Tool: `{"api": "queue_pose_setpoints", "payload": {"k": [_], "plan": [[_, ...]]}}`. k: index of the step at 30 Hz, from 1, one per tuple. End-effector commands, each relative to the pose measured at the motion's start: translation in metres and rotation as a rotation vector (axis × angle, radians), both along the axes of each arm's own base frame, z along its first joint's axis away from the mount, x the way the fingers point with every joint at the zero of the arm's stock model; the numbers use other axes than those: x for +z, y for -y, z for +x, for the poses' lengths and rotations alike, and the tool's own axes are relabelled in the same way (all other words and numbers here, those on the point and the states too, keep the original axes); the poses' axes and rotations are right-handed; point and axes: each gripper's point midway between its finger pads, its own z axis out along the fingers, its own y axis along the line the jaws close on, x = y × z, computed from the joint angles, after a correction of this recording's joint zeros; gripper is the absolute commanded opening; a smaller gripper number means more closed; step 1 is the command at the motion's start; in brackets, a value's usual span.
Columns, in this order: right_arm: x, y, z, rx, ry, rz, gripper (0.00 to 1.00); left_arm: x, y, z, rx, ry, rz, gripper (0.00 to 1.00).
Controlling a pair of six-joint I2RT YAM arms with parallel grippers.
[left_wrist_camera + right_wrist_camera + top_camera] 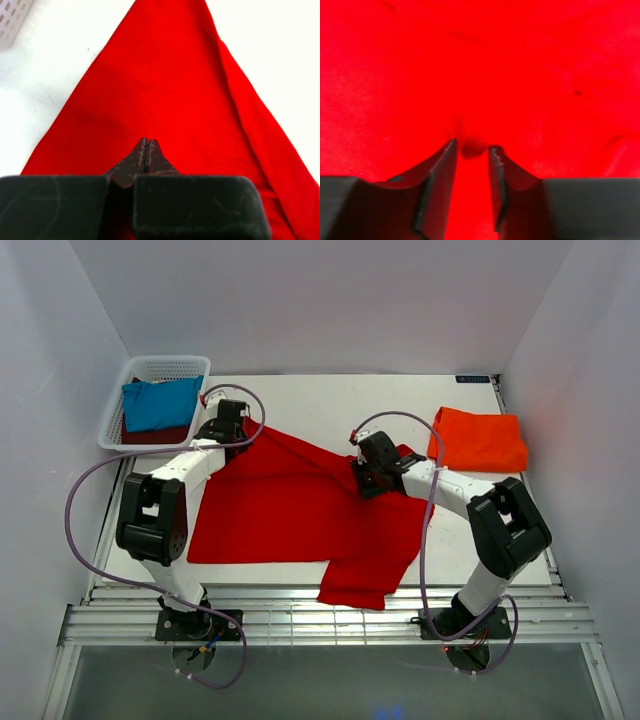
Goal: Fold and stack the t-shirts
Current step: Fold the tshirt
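A bright red t-shirt [290, 505] lies spread over the middle of the table, one part hanging toward the front edge. My left gripper [228, 430] is at its far left corner; in the left wrist view the gripper [146, 141] is shut, tips together just above the red cloth [165, 80]. My right gripper [368, 476] presses on the shirt's far right part; in the right wrist view the gripper [472, 146] has its jaws narrowly apart with a small bunch of red cloth [470, 149] loose between the tips. An orange-red t-shirt [480, 440] lies folded at the back right.
A white mesh basket [150, 370] at the back left holds a teal-blue t-shirt [162, 403] over a dark maroon one [150, 435]. White walls close in both sides. A slotted metal rail [320, 620] runs along the front edge.
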Motion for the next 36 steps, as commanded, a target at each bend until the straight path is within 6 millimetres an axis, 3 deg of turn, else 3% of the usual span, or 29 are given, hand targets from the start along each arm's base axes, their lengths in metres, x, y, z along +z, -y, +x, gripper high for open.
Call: {"api": "queue_pose_setpoints", "payload": {"k": [1, 4, 6, 7, 10, 11, 12, 14, 18, 23, 28, 30, 31, 32, 36], "plan": [[0.020, 0.020, 0.010, -0.075, 0.106, -0.079, 0.41, 0.021, 0.002, 0.019, 0.011, 0.059, 0.009, 0.00], [0.031, 0.028, 0.013, -0.113, 0.157, -0.087, 0.48, 0.009, -0.002, 0.030, 0.022, 0.038, 0.045, 0.00], [0.044, 0.029, 0.020, -0.136, 0.202, -0.076, 0.54, 0.012, -0.003, 0.044, 0.024, 0.040, 0.058, 0.00], [0.047, 0.030, 0.023, -0.153, 0.217, -0.074, 0.55, 0.000, -0.004, 0.049, 0.026, 0.017, 0.068, 0.00], [0.049, 0.029, 0.031, -0.173, 0.229, -0.061, 0.56, 0.004, -0.007, 0.069, 0.023, 0.032, 0.067, 0.00], [0.041, 0.028, 0.032, -0.183, 0.211, -0.063, 0.55, -0.008, -0.008, 0.073, 0.020, 0.013, 0.069, 0.00], [0.039, 0.027, 0.034, -0.187, 0.210, -0.062, 0.55, -0.003, -0.007, 0.082, 0.015, 0.024, 0.071, 0.00], [0.029, 0.025, 0.037, -0.202, 0.183, -0.059, 0.54, -0.015, -0.013, 0.088, 0.017, 0.003, 0.089, 0.00], [0.014, 0.017, 0.035, -0.199, 0.142, -0.029, 0.52, -0.019, -0.026, 0.104, 0.032, 0.007, 0.066, 0.00], [0.010, 0.013, 0.030, -0.198, 0.133, 0.013, 0.51, -0.010, -0.038, 0.129, 0.030, 0.054, 0.062, 0.00], [0.006, 0.014, 0.025, -0.193, 0.120, 0.020, 0.51, -0.009, -0.030, 0.149, -0.016, 0.092, 0.008, 0.00], [0.004, 0.014, 0.023, -0.191, 0.116, 0.016, 0.51, -0.004, -0.029, 0.153, -0.013, 0.114, -0.007, 0.10], [0.003, 0.015, 0.023, -0.191, 0.114, 0.015, 0.51, -0.002, -0.025, 0.155, -0.025, 0.121, -0.023, 0.23], [0.003, 0.015, 0.022, -0.191, 0.111, 0.016, 0.51, -0.002, -0.024, 0.156, -0.030, 0.129, -0.036, 0.30], [0.003, 0.014, 0.021, -0.188, 0.106, 0.021, 0.51, -0.009, -0.019, 0.163, -0.036, 0.123, -0.066, 0.47]]}}
